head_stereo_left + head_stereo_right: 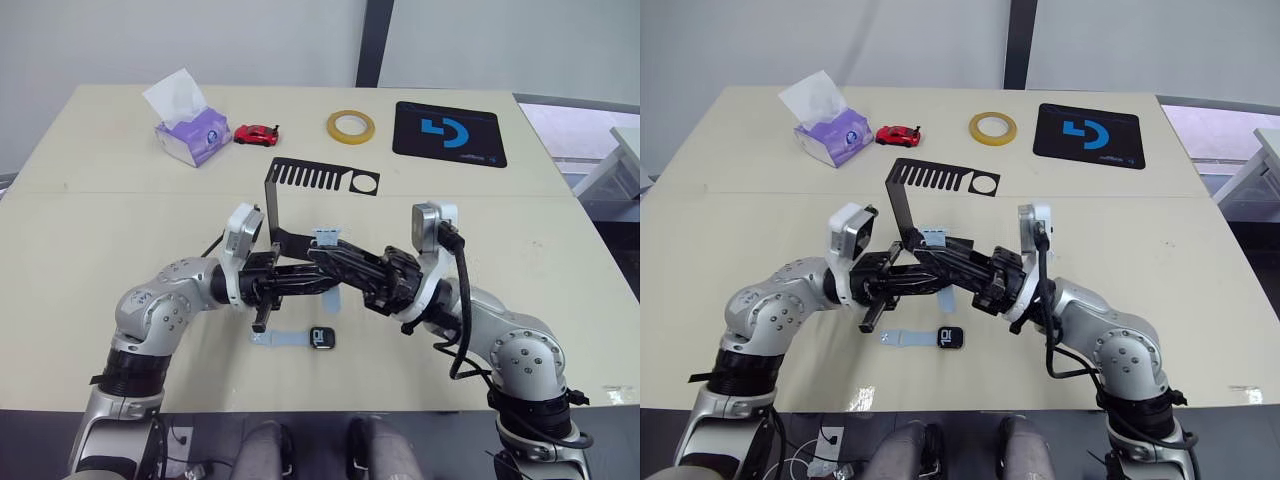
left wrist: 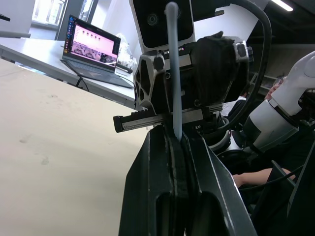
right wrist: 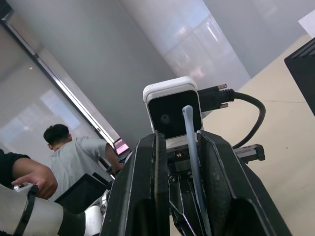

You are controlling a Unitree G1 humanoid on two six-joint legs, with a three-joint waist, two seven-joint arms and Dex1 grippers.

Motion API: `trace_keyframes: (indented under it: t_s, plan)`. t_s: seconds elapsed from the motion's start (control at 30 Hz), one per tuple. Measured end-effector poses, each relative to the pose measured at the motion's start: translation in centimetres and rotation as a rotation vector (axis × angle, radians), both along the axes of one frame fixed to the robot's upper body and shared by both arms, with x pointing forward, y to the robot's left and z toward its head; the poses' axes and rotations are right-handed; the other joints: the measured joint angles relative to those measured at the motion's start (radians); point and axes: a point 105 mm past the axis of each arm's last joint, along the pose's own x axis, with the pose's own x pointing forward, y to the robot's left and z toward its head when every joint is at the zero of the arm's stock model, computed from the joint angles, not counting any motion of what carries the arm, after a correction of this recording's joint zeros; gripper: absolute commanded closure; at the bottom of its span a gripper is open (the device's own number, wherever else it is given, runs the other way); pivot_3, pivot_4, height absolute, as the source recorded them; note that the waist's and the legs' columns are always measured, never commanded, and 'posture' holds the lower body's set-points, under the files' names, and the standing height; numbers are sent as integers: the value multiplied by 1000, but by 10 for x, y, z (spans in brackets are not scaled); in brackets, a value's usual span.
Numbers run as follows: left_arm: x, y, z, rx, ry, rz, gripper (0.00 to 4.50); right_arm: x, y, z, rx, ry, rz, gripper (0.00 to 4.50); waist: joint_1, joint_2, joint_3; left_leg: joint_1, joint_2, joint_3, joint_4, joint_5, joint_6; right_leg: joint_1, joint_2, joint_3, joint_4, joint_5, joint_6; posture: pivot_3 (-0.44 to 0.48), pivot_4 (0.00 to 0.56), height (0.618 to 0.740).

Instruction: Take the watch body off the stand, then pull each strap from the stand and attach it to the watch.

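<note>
The left gripper [image 2: 178,142] is clenched on a pale blue strap [image 2: 173,73] that also runs between the parted fingers of the right gripper [image 3: 178,142], just before the stand [image 1: 300,190], while the watch body [image 1: 323,338] lies on the table [image 1: 80,220] with the other strap [image 1: 280,339] touching it.

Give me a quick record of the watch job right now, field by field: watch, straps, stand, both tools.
watch body: flat on the table, off the stand, near edge
first strap: joined to the watch body
second strap: between both tools, clamped by the left
stand: upright behind the tools
left tool: shut on the second strap
right tool: facing the left one; part open around the strap
</note>
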Motion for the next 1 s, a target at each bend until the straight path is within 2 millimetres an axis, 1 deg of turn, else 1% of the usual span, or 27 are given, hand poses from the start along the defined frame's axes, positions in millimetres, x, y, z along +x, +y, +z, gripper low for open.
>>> trace_keyframes:
  t_s: [0.4,1.0]
  plan:
    - [1,-1,-2,-17,15,19,4500,4,-1,3,33,-18,-33,3277,0,0,0,0,0,0,0,0,0,0,0,0,0,0,0,0,150,740]
    - [2,0,-2,-25,15,35,4500,7,-2,-4,24,-5,-35,3277,0,0,0,0,0,0,0,0,0,0,0,0,0,0,0,0,150,740]
